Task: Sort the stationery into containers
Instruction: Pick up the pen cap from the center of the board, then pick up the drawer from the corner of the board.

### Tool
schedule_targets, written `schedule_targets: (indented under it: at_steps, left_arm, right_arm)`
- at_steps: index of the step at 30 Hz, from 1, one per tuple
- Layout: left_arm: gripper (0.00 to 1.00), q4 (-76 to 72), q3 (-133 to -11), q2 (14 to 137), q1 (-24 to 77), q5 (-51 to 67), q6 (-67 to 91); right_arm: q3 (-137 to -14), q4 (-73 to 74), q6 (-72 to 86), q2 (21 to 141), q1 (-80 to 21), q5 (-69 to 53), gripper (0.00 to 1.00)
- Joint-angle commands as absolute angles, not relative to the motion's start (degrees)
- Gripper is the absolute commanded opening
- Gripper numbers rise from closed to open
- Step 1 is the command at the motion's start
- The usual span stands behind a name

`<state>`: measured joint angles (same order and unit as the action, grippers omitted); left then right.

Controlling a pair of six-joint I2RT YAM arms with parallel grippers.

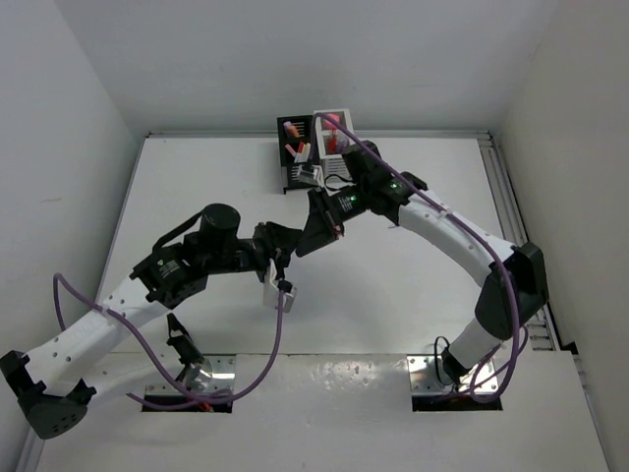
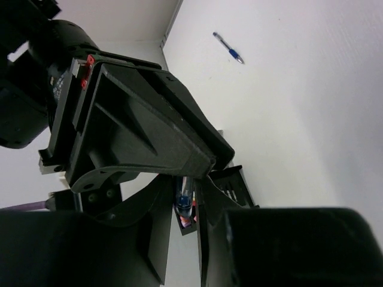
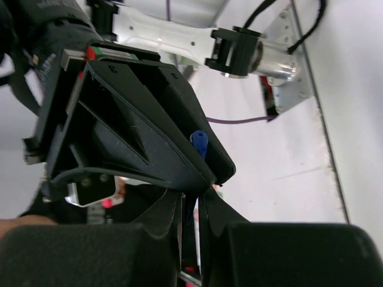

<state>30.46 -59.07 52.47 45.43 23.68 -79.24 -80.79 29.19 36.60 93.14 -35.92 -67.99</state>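
Observation:
My two grippers meet tip to tip over the middle of the table, the left gripper (image 1: 287, 248) coming from the left and the right gripper (image 1: 316, 234) from the back right. A blue pen (image 2: 184, 196) stands between the left gripper's (image 2: 187, 192) narrow jaws, which are part open. The same blue pen (image 3: 198, 143) shows its blue cap above the right gripper (image 3: 190, 206), shut on its shaft. In the top view the pen is hidden by the fingers. The joined containers, black (image 1: 293, 162) and white (image 1: 339, 118), stand at the far edge with several pieces in them.
A second blue pen (image 2: 228, 48) lies loose on the table in the left wrist view. Purple cables (image 1: 280, 334) loop off both arms. White walls close in the table on three sides. The black container (image 2: 234, 182) sits just beyond the grippers.

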Motion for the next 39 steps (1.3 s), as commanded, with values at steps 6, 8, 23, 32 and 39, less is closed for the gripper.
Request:
schedule_targets:
  at_steps: [6, 8, 23, 32, 39]
  left_arm:
    - [0.33, 23.03, -54.32, 50.19, 47.99, 23.73, -78.93]
    - [0.32, 22.5, -54.14, 50.19, 48.16, 23.29, -78.4]
    - [0.0, 16.79, -51.15, 47.73, 47.99, 20.04, -71.73]
    - [0.0, 12.92, -52.73, 48.07, 46.76, 15.39, -50.5]
    - [0.0, 15.99, -60.46, 53.34, 43.86, 11.17, -27.01]
  right_arm:
    - [-75.77, -1.82, 60.19, 93.25, -36.56, -75.76, 0.0]
    - [-75.59, -2.02, 60.38, 93.08, -36.56, -75.94, 0.0]
    - [-81.8, 14.6, 45.68, 89.3, -29.91, -70.85, 0.66]
    - [-87.9, 37.61, 17.68, 83.94, -16.1, -39.22, 0.51]
    - [-75.42, 32.0, -1.93, 81.82, -12.92, -16.11, 0.37]
